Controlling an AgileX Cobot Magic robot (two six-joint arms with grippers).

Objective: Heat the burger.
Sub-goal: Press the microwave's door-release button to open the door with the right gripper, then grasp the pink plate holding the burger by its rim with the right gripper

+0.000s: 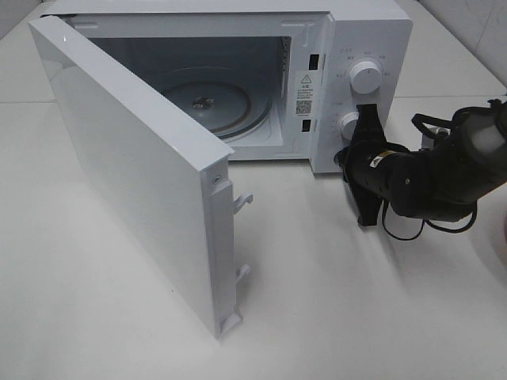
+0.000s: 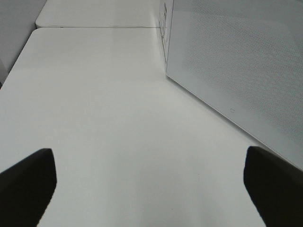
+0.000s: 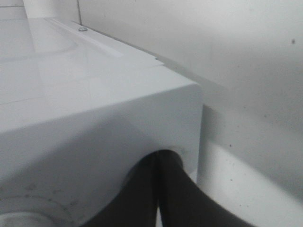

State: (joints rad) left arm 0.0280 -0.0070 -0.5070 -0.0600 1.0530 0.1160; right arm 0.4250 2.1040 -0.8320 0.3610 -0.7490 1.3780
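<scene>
The microwave point(image 1: 360, 32) door point(image 1: 135, 182) stands wide open over the bare table point(image 1: 356, 301). The right gripper point(image 1: 369, 117), fingers together, is beside the lower knob point(image 1: 348, 124); the left gripper point(image 2: 149, 158), fingers apart, is beside the door.

Bright, even overhead light flattens the white table point(image 1: 341, 309) and microwave point(image 1: 372, 24); faint shadow lies under the door point(image 1: 135, 182). The left gripper point(image 2: 151, 189) blurs dark in the lower corners; the right wrist view is soft.

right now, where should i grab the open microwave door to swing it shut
Take the door by its free vertical edge, keeping clear of the latch hooks, which stick out and could snag. That edge lies farthest from the pivot, so it should swing most easily. Come from the outer-face side, where the left end effector sits open.
</scene>
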